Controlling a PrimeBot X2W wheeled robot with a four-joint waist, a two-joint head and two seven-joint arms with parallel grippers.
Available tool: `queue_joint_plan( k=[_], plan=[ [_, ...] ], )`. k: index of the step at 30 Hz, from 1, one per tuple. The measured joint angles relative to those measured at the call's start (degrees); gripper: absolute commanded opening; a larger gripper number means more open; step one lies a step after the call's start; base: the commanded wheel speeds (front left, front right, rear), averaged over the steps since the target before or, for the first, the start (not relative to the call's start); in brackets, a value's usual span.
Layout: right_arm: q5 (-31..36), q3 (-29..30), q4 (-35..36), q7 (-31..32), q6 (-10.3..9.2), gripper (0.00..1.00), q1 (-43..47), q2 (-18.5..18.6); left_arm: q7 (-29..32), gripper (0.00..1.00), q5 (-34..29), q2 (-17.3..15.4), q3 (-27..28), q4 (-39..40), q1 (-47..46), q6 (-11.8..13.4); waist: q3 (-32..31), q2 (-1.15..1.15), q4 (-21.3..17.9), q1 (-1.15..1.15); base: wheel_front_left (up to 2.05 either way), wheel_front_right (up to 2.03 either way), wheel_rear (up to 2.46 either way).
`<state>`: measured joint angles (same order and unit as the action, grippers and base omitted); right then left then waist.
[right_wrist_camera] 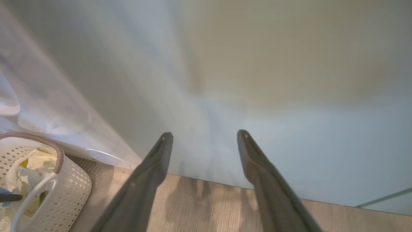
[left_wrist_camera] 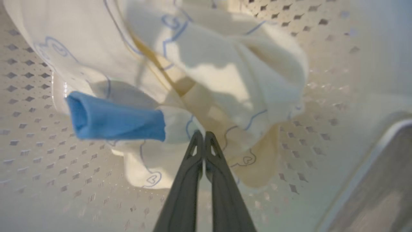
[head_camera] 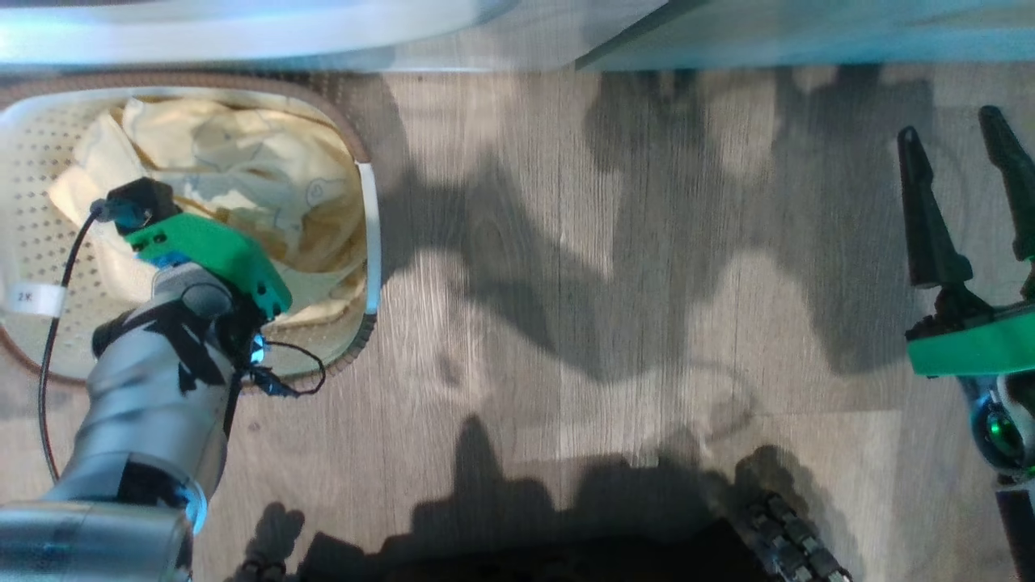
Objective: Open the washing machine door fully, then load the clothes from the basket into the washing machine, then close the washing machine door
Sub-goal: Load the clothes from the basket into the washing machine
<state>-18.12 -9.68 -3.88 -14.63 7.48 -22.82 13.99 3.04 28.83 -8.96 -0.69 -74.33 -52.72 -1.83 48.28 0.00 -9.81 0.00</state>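
Reaching into the basket, cut off at the head view's upper left, the left gripper was clenched against the clothes; whether cloth was pinched stayed unclear. The right gripper stood released at the right edge.

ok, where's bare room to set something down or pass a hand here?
Free: the wood floor between the basket and the open right gripper, bordered above by the cabinet and below by the robot's base. Crowded: the basket, packed with the clothes, where the left gripper is shut on them.
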Motion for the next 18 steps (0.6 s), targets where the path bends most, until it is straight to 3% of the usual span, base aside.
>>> queue_joint_plan(
  k=[10,18],
  plan=[
    [-0.03,-0.09,-1.56,0.0,0.0,1.0,1.67,-0.75,-7.15,0.0,0.03,0.69,-1.41,-0.01,5.55,-4.14,-8.03,0.0,0.68,-0.01,0.0,0.0,0.0],
    [-0.09,-0.47,-3.2,0.0,0.0,1.0,6.0,-1.7,-12.8,0.0,1.82,1.0,-2.7,0.07,10.73,-5.58,-16.87,0.0,1.16,-0.01,0.0,0.0,0.0]
  ],
)
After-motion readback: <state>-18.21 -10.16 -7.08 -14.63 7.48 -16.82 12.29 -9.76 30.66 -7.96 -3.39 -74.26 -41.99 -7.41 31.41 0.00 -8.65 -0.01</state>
